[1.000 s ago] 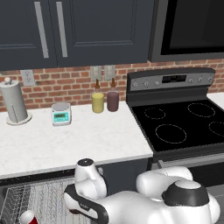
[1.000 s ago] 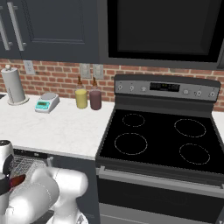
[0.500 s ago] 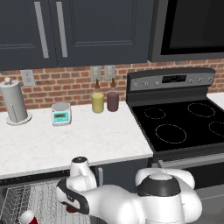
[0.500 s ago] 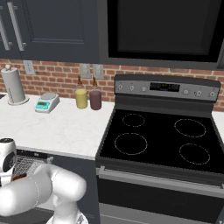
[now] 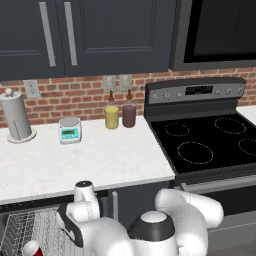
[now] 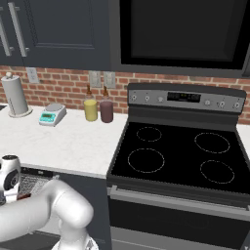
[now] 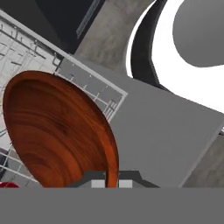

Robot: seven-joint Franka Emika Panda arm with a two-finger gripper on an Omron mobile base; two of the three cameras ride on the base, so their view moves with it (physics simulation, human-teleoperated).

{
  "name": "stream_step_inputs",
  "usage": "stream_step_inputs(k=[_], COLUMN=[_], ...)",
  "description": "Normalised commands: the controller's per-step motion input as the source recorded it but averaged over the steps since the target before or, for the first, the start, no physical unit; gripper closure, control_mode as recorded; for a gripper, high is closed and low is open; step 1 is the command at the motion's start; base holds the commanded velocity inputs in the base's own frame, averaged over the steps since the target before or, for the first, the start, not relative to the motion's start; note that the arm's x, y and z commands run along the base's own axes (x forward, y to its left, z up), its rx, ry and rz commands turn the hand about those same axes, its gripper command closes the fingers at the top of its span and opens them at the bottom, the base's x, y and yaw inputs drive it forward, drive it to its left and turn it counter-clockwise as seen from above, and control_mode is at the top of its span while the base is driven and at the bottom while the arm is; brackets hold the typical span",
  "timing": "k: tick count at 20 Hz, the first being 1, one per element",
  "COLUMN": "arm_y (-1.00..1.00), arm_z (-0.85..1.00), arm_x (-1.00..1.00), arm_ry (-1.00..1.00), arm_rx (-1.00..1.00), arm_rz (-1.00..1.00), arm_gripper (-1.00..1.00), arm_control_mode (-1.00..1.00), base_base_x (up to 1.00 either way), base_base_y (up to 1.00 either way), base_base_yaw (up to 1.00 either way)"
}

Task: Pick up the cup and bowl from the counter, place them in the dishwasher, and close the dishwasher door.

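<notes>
— Where do we have the bowl (image 7: 57,131)?

— In the hand view its reddish-brown rim sits pinched between the two dark tips of the gripper (image 7: 112,183), jaws nearly together on it. The bowl hangs over the grey wire rack (image 7: 26,48) and the flat grey dishwasher door (image 7: 170,135), which lies open.

— And the cup (image 5: 33,249)?

— We see a small red shape in the rack at the bottom of the left base view; probably the cup, though it's mostly cut off there.

— The counter (image 5: 90,160)?

— It carries the paper-towel holder (image 5: 17,116), a small scale (image 5: 70,129), and the yellow bottle (image 5: 111,116) beside the purple bottle (image 5: 129,114).
</notes>
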Motion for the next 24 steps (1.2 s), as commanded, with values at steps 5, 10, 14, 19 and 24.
stream_step_inputs(k=[5,10,14,19,24], arm_y=[0.17,0.13,0.21,0.27,0.17], arm_z=[-0.49,-0.39,-0.28,-0.31,-0.30], arm_x=[0.27,0.09,0.00,0.00,0.00], arm_ry=[0.04,0.00,0.00,0.00,0.00], arm_rx=[-0.01,-0.01,0.00,0.00,0.00], arm_rz=[0.05,0.06,0.07,0.06,0.03], arm_gripper=[1.00,1.00,1.00,1.00,1.00], arm_control_mode=[-1.00,-1.00,-1.00,-1.00,-1.00], base_base_x=[0.00,0.00,0.00,0.00,0.00], base_base_y=[0.00,0.00,0.00,0.00,0.00], base_base_yaw=[0.00,0.00,0.00,0.00,0.00])
